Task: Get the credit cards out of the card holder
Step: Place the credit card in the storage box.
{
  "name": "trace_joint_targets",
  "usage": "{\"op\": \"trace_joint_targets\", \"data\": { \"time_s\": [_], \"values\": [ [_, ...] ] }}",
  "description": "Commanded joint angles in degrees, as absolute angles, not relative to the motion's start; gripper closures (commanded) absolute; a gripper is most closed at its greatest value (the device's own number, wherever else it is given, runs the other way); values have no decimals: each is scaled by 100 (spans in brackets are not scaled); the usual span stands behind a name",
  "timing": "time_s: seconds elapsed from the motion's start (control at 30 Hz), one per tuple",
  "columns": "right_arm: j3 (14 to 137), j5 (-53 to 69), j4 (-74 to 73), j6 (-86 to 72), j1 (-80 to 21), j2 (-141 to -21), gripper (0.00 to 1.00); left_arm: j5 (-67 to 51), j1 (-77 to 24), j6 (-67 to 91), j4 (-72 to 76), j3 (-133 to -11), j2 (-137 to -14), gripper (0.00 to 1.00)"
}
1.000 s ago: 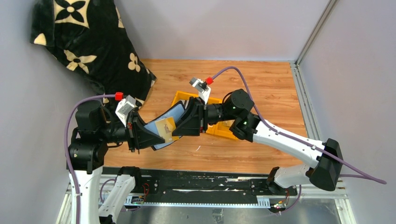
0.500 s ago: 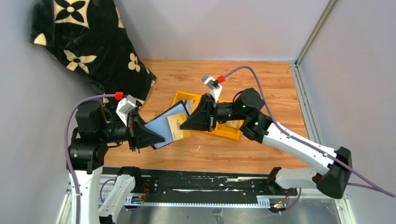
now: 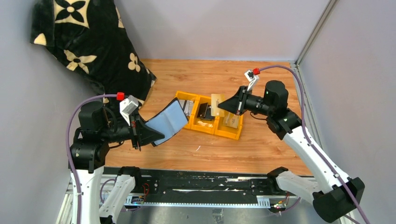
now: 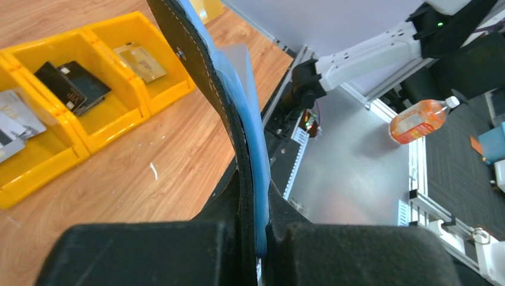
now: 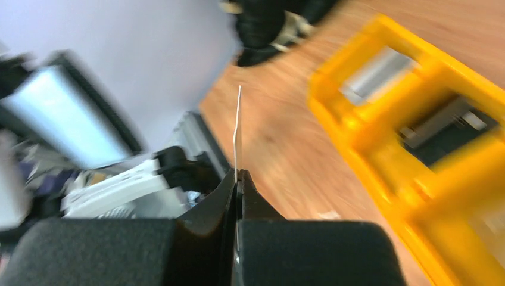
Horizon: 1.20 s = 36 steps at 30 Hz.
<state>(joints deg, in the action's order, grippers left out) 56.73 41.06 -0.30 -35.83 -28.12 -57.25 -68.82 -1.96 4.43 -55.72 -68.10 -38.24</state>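
The card holder [image 3: 167,123], black outside and pale blue inside, hangs open above the table with my left gripper [image 3: 150,135] shut on its lower edge. The left wrist view shows it edge-on [image 4: 249,125] between the jaws of the left gripper [image 4: 256,196]. My right gripper [image 3: 220,108] is shut on a tan credit card [image 3: 215,102], held upright over the yellow tray [image 3: 228,135]. In the right wrist view that card [image 5: 239,128] is a thin edge rising from the right gripper [image 5: 238,177]. Black cards [image 4: 71,88], a tan card [image 4: 140,61] and silvery cards [image 4: 15,122] lie in the tray.
The yellow tray [image 4: 113,116] has three compartments and sits mid-table. A black blanket with cream flowers [image 3: 88,42] hangs at the back left. An orange bottle [image 4: 417,116] stands on the grey metal surface beyond the table's near edge.
My right gripper closed on the tan card, drew it out of the card holder and carried it right, over the tray. The left gripper still holds the holder, now without that card.
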Motion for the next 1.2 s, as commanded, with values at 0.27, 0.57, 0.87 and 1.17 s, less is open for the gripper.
{"op": "trace_joint_targets", "data": {
  "time_s": [0.27, 0.57, 0.87, 1.17],
  "values": [
    [5292, 1959, -2015, -2745, -1916, -6926, 100, -6528, -201, -244, -5885, -6593, -3889, 100],
    [6121, 1155, -2332, -2661, -2122, -8641, 100, -6522, -201, -457, -6110, -6689, -3849, 100],
    [6004, 283, -2333, -2692, -2365, -8796, 94, -6545, -198, -553, -6214, -6778, -3881, 100],
    [6148, -605, -2742, -2712, -2570, -8529, 83, -6524, -198, -678, -6295, -6799, -3880, 100]
  ]
}}
